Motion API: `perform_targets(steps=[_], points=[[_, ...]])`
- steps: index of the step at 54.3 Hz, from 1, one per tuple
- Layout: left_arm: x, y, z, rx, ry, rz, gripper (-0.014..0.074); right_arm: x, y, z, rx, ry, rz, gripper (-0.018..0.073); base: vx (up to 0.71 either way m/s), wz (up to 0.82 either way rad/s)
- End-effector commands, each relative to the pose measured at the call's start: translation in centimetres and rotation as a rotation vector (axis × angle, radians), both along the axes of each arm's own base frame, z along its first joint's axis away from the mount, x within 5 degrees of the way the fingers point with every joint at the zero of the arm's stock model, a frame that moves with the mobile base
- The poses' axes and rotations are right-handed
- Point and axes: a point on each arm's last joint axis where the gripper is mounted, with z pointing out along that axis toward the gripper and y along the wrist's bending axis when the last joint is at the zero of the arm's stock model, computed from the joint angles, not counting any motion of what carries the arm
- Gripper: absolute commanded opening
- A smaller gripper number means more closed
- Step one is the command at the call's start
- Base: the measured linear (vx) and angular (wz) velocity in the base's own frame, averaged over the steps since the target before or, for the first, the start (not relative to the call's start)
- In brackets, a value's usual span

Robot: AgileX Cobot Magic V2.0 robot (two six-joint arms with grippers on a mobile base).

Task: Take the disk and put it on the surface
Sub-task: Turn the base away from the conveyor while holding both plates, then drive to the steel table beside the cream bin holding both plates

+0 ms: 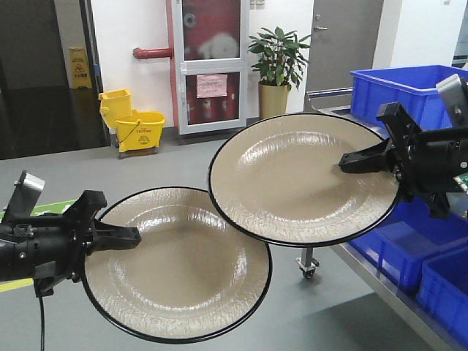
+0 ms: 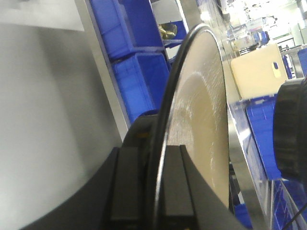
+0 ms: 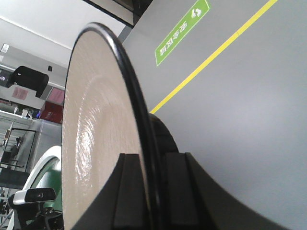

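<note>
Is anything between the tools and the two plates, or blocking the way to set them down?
Nothing between: left tool and right tool each clamp a beige black-rimmed round plate's rim. In the front view the right plate overlaps the left plate, seemingly above it. No dark tabletop is in view.

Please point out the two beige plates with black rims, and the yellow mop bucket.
Lower beige round black-rimmed plate (image 1: 179, 272): front-facing view, middle of its well.
Upper beige round black-rimmed plate (image 1: 298, 175): front-facing view, middle of its well.
Yellow plastic mop bucket (image 1: 139, 134): front-facing view, its front wall.
</note>
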Motion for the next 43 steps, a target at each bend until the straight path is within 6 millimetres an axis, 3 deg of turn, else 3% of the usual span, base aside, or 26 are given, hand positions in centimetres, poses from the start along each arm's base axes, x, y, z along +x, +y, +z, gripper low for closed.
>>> perform_targets(steps=[1, 23, 43], points=[[-0.77, -0.34, 3.02, -0.122, -0.057, 0.011, -0.0001, -1.16, 0.04, 3.67, 0.107, -0.114, -0.04, -0.0005, 0.42, -0.07], [-0.77, -0.34, 3.02, -0.122, -0.057, 0.011, -0.0001, -1.16, 0.04, 3.67, 0.107, -0.114, -0.04, -0.0005, 0.42, -0.18], [-0.77, -0.34, 3.02, -0.122, -0.057, 0.011, -0.0001, -1.16, 0.04, 3.67, 0.107, -0.114, -0.04, -0.0005, 0.4, -0.48]])
